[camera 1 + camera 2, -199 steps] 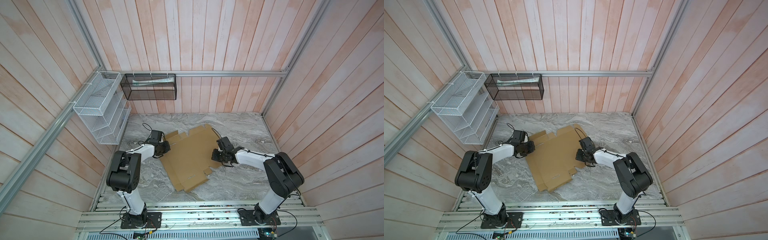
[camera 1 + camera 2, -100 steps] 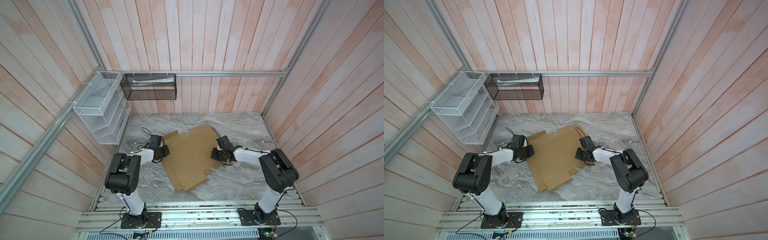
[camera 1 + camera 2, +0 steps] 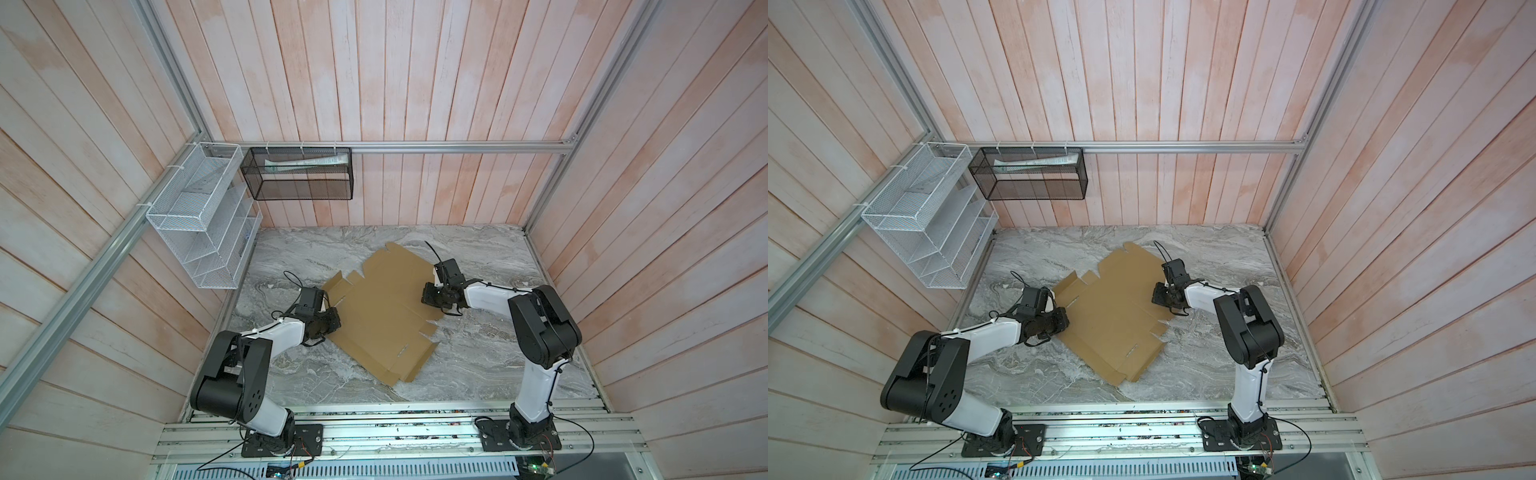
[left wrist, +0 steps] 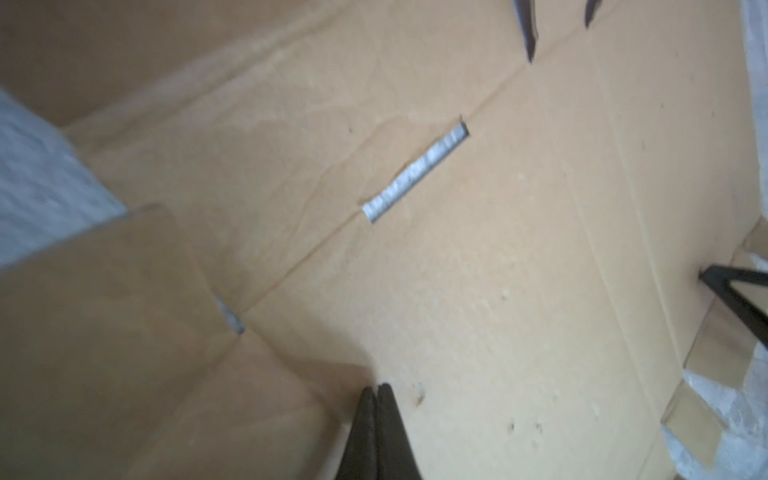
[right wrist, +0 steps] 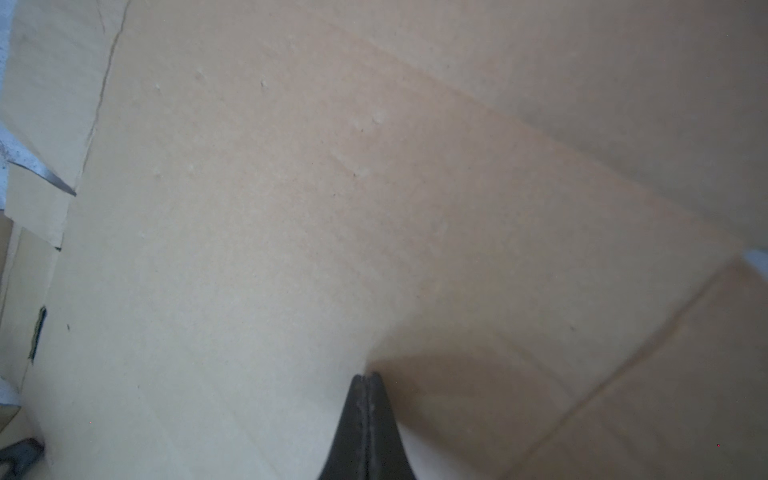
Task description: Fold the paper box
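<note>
— Tan corrugated cardboard, the unfolded paper box (image 3: 382, 316), lies flat in the middle of the grey-veined marble tabletop (image 3: 478, 357), skewed to its edges. What do your wrist views add?

— Close detail. I see the left gripper (image 4: 376, 390) and right gripper (image 5: 365, 379) both pinched closed, tips over the sheet. A slot (image 4: 415, 172) shows marble through it.

— And from above?

— Both top views give me the flaps and creases, pink plank walls (image 3: 415, 83) and a white wire rack (image 3: 199, 220).
</note>
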{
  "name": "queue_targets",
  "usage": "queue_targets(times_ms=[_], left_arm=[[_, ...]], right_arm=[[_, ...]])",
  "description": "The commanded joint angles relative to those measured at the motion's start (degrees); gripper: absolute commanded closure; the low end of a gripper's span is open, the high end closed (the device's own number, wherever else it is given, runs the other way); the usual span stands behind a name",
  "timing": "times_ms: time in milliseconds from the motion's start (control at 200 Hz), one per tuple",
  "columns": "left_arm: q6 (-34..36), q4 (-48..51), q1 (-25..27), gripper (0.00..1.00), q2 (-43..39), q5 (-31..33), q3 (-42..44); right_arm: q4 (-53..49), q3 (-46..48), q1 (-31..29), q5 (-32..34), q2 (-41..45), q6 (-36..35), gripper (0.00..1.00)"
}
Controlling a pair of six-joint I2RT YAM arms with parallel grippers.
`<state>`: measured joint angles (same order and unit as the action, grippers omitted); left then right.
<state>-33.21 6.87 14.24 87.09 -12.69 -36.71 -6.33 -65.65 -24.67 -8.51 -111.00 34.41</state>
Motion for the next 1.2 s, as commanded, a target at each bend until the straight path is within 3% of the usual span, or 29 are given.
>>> queue_targets(times_ms=[0,320,595,925,1195], left_arm=[[-3.31,2.83,3.51,1.0,-2.01,-1.41,2.52],[-7.66,3.19,10.71,1.0,-5.19,-0.77,3.16],[-3.03,8.61,10.68,1.0,-5.94,2.13,-8.08],[4.54,10.35,8.26,1.0,6.03,1.69,-26.13],[7.01,10.52,6.15,1.0,19.39,-1.5,-38.54]], right_arm=[[-5.52,-2.9,1.49,0.52,-4.68,-3.47,1.0],[-8.88,-12.11,3.87,-0.28,-8.91,-6.73,1.0],[-8.06,-8.01,2.75,0.61,1.69,-6.11,1.0],[-9.75,5.67,-5.14,6.83,19.88,-1.1,1.0],[-8.43,15.57,-13.37,9.79,26.29,9.14,1.0]])
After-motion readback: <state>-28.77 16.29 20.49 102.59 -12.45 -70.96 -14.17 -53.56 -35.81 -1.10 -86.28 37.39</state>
